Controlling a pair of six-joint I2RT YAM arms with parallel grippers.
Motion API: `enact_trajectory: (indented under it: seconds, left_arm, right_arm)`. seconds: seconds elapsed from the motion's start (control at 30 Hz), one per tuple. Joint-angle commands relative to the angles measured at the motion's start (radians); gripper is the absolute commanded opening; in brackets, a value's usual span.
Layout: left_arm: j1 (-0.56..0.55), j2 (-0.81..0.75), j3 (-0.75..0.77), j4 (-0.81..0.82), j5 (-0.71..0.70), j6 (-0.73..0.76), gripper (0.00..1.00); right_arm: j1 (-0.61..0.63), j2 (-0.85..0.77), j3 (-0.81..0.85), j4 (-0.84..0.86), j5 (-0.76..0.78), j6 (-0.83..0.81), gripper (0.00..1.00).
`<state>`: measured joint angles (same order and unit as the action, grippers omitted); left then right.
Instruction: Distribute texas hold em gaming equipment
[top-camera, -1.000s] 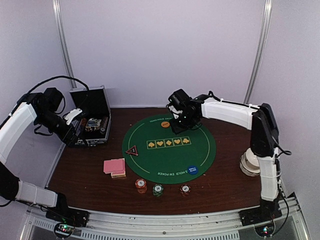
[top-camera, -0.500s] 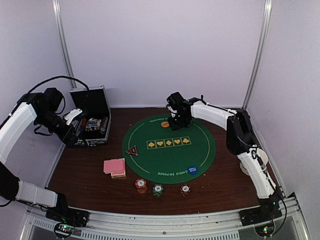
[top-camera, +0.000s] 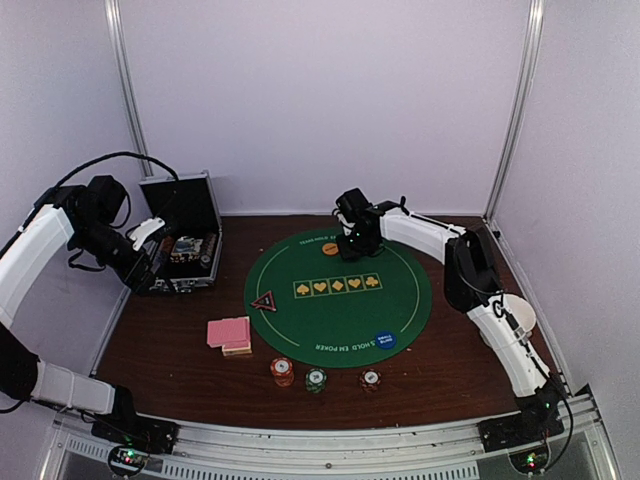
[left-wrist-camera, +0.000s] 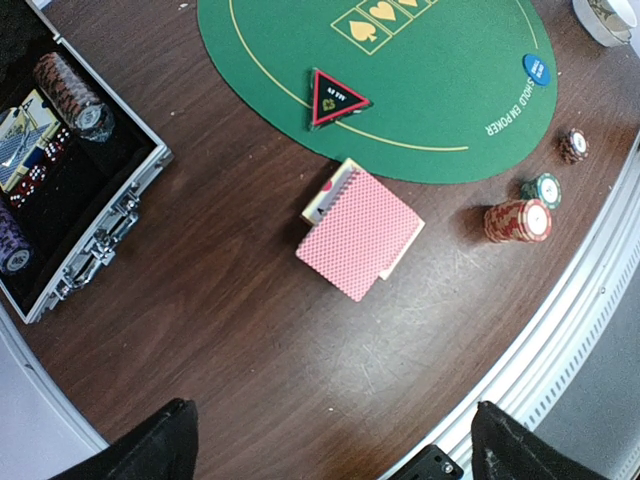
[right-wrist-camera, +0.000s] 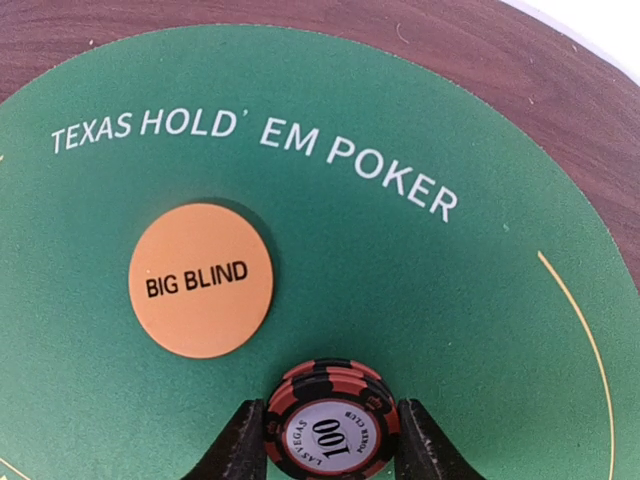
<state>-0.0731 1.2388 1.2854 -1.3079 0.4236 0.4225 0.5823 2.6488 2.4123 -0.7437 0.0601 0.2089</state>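
Note:
My right gripper (top-camera: 355, 243) is low over the far part of the green mat (top-camera: 340, 310). In the right wrist view it (right-wrist-camera: 332, 440) is shut on a small stack of red-and-black "100" chips (right-wrist-camera: 332, 425), right beside the orange "BIG BLIND" disc (right-wrist-camera: 201, 280). My left gripper (top-camera: 150, 255) hangs over the table in front of the open case (top-camera: 185, 240), open and empty (left-wrist-camera: 335, 450). The pink-backed cards (top-camera: 229, 332) lie left of the mat. The black-red triangle (top-camera: 264, 301) and the blue disc (top-camera: 385, 340) sit on the mat's edge. Three chip stacks (top-camera: 316, 379) stand in front of the mat.
The silver-edged case (left-wrist-camera: 90, 230) holds more chips and card decks. A white round object (left-wrist-camera: 605, 15) sits at the table's right side. Metal rail runs along the near table edge (left-wrist-camera: 560, 330). Walls close in on three sides.
The right arm's elbow has folded in and swung left, while its gripper moved back and down to beside the orange disc with the chips. The left arm has not moved.

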Motion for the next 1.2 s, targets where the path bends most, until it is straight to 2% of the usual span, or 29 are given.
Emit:
enact_trajectory:
  seconds: [0.0, 0.1, 0.27, 0.43, 0.53, 0.67, 0.77, 0.9, 1.17]
  left_arm:
    - [-0.005, -0.002, 0.001, 0.004, -0.003, 0.019, 0.98]
    - [-0.005, -0.002, -0.003, 0.004, -0.008, 0.019, 0.98]
    - [-0.005, -0.004, 0.000, 0.003, -0.006, 0.019, 0.97]
    - [-0.005, -0.014, 0.004, 0.003, 0.001, 0.013, 0.98]
    - [-0.004, -0.019, 0.002, 0.004, -0.001, 0.011, 0.98]
    - [-0.004, -0.019, -0.005, 0.004, -0.004, 0.009, 0.98]
    - [-0.004, -0.021, -0.012, 0.004, 0.000, 0.009, 0.98]
    - [-0.005, -0.022, -0.017, 0.003, -0.005, 0.013, 0.98]
    - [-0.004, -0.022, -0.017, 0.003, 0.001, 0.010, 0.98]
  right_arm:
    - [-0.016, 0.030, 0.037, 0.003, -0.003, 0.011, 0.37]
    - [-0.016, 0.018, 0.042, 0.005, -0.010, 0.007, 0.55]
    - [-0.015, -0.037, 0.043, 0.009, -0.028, -0.014, 0.75]
    - [-0.008, -0.133, 0.014, -0.013, -0.031, -0.030, 0.79]
    - [0.012, -0.245, -0.090, 0.003, -0.024, -0.040, 0.80]
    - [0.074, -0.472, -0.337, 0.057, 0.005, -0.049, 0.81]
    - [0.141, -0.647, -0.624, 0.131, 0.012, -0.045, 0.75]
    - [0.261, -0.836, -0.888, 0.132, 0.015, 0.003, 0.75]
    - [0.497, -1.062, -1.234, 0.063, 0.049, 0.161, 0.79]
